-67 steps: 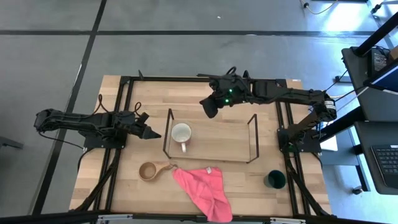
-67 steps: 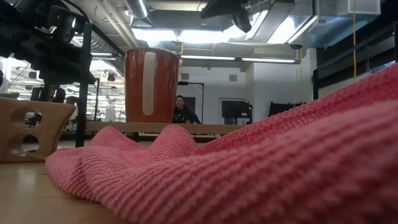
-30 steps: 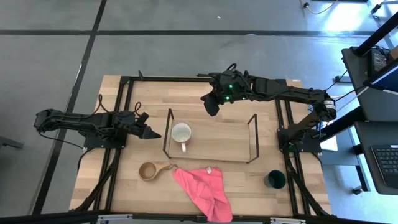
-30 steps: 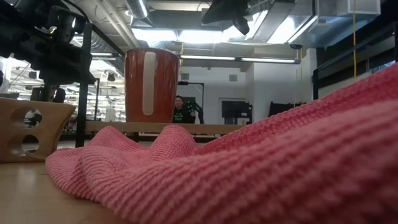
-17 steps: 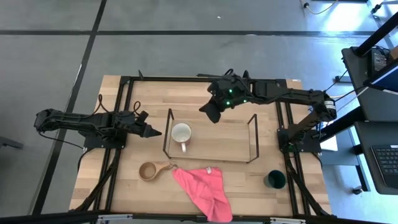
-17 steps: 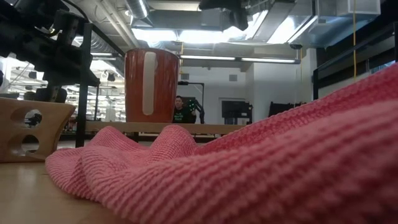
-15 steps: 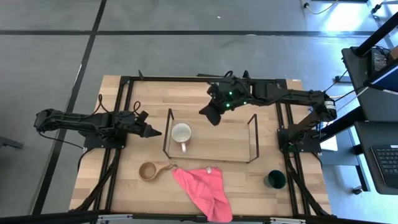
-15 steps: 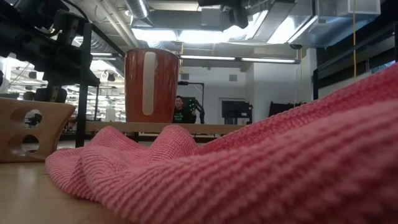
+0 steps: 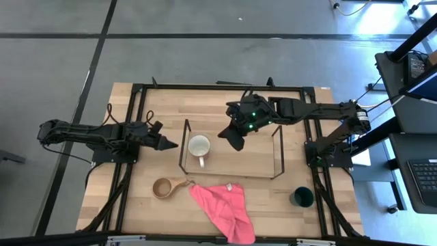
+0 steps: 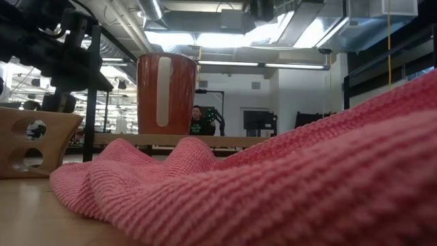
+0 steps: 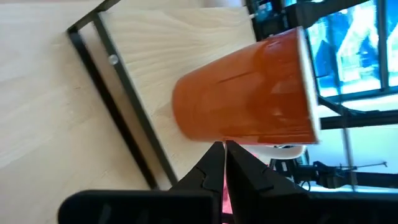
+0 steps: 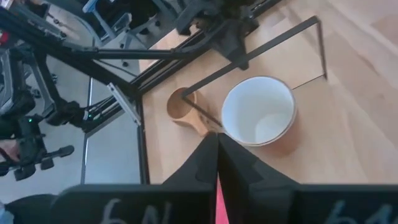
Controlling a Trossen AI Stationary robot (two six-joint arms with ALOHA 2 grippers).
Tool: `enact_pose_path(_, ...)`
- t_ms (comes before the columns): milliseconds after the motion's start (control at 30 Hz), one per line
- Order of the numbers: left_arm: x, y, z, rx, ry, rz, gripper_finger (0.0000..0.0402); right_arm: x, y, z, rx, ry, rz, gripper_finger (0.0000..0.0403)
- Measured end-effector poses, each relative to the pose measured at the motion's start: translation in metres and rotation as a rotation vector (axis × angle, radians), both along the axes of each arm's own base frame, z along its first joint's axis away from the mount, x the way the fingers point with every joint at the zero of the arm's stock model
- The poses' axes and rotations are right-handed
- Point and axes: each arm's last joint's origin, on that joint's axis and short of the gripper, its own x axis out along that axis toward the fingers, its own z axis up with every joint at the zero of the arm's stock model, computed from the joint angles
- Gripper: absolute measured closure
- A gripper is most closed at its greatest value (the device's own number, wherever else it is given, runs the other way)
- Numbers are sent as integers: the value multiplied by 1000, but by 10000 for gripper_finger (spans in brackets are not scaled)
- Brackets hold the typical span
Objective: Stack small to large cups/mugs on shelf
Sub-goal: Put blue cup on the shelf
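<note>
Glossy orange mug (image 9: 199, 146) (white inside) on wire shelf (image 9: 276, 152); both arms' jaws closed, empty

The right gripper (image 12: 216, 146) has its dark fingers (image 12: 205, 155) pressed together, pointing down over the wooden tabletop (image 12: 367, 93). Just beyond their tips stands the mug (image 12: 259, 112), upright, white inside and reddish outside, within the black rod shelf (image 12: 320, 38). Near it, outside the shelf's end frame, sits the tan wooden cup (image 12: 179, 106). The left arm's gripper (image 12: 239, 46) points toward the shelf's end.
</note>
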Motion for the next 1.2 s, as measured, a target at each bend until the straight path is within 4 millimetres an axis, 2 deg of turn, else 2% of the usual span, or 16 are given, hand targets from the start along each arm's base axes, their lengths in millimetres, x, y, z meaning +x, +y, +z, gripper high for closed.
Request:
enact_pose_path(233, 5, 1, 13, 78, -137, 8, 392, 0, 13, 0, -1, -7, 39, 391)
enact_pose_path(500, 8, 0, 44, 144, -469, -13, 392, 9, 15, 18, -6, -211, 47, 391)
enact_pose_path(667, 8, -5, 46, 122, -493, -148, 392, 9, 15, 17, -8, -202, 48, 391)
enact_pose_path(767, 8, -7, 50, 118, -505, -145, 396, 8, 15, 16, -7, -192, 47, 391)
enact_pose_path(867, 6, -9, 77, 163, -584, -120, 400, 8, 15, 20, -8, -224, 46, 391)
enact_pose_path(1067, -10, -10, 161, 444, -801, -110, 401, 2, 5, 42, -49, -387, 35, 391)
enact_pose_path(1200, -23, -9, 196, 626, -844, -74, 400, 3, 3, 48, -57, -445, 29, 391)
